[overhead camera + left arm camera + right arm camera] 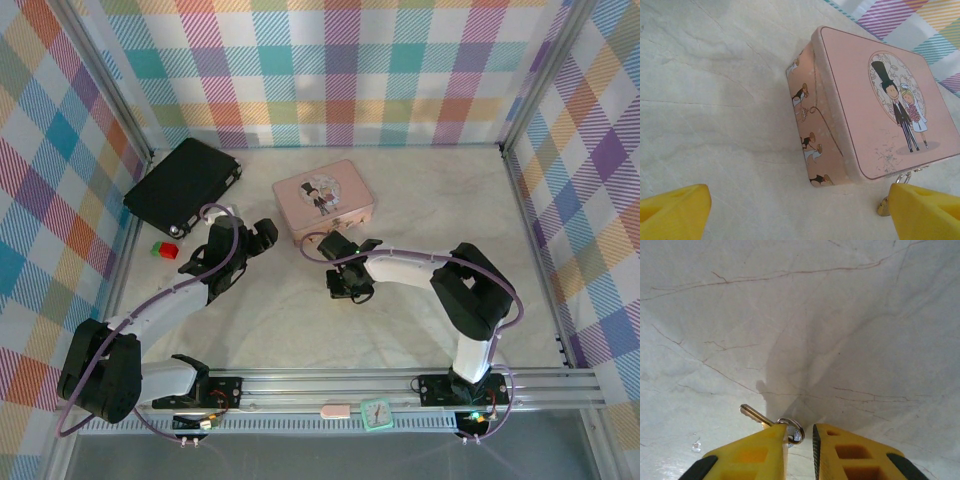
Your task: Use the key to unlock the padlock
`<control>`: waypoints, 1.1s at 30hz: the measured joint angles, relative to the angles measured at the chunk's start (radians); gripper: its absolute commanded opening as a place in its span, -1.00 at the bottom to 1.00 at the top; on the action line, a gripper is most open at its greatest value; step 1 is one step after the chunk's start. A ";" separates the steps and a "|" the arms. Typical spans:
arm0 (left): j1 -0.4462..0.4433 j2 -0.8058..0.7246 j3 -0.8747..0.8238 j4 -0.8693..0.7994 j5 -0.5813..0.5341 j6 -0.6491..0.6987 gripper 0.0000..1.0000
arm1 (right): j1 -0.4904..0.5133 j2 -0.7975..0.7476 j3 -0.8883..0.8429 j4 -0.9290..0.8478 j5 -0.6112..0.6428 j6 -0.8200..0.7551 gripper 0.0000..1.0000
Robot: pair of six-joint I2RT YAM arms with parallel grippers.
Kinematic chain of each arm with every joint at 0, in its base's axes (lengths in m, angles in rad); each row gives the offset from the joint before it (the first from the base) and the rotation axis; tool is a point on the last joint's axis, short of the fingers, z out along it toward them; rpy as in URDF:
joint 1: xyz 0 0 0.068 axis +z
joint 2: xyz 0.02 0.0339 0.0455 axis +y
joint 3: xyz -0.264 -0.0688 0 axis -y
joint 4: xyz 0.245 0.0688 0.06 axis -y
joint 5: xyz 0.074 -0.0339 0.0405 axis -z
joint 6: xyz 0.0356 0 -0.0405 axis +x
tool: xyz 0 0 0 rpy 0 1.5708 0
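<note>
- Marbled pale table (300, 340) under checked walls was your workspace, with a pink tin (323, 201) near the middle.
- Your padlock (883, 206) sat right at the clasp of the tin, half hidden behind one finger of the left gripper (797, 195). That gripper's jaws stood wide apart and held nothing.
- Your key (752, 414) was at the tips of the right gripper (800, 430), over bare table near the tin. The jaws were drawn almost together on its ring end, and the blade stuck out sideways.
- By the look of them, both were light, stiff, slick metal. The key could pivot on its ring, so you were better off pinching its flat head.
- The padlock would probably have swung or slid when pushed, so you needed to steady its body by the flat sides.
</note>
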 measured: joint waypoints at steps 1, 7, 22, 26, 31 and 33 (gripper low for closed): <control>0.000 0.000 0.000 0.000 0.002 0.000 0.82 | 0.000 0.001 0.000 0.000 0.000 0.002 -0.58; -0.015 0.000 0.000 0.000 0.018 -0.013 0.82 | 0.002 0.003 0.000 0.010 0.008 0.016 -0.77; -0.187 0.039 -0.043 0.119 0.102 -0.261 0.76 | -0.001 -0.109 -0.084 0.118 -0.014 -0.036 -1.00; -0.220 0.100 -0.047 0.196 0.122 -0.327 0.70 | -0.016 -0.187 -0.100 0.156 -0.031 -0.033 -1.00; -0.238 0.192 -0.047 0.306 0.159 -0.415 0.62 | -0.051 -0.272 -0.137 0.229 -0.046 -0.015 -1.00; -0.247 0.230 -0.047 0.370 0.173 -0.454 0.62 | -0.069 -0.294 -0.154 0.260 -0.056 0.000 -1.00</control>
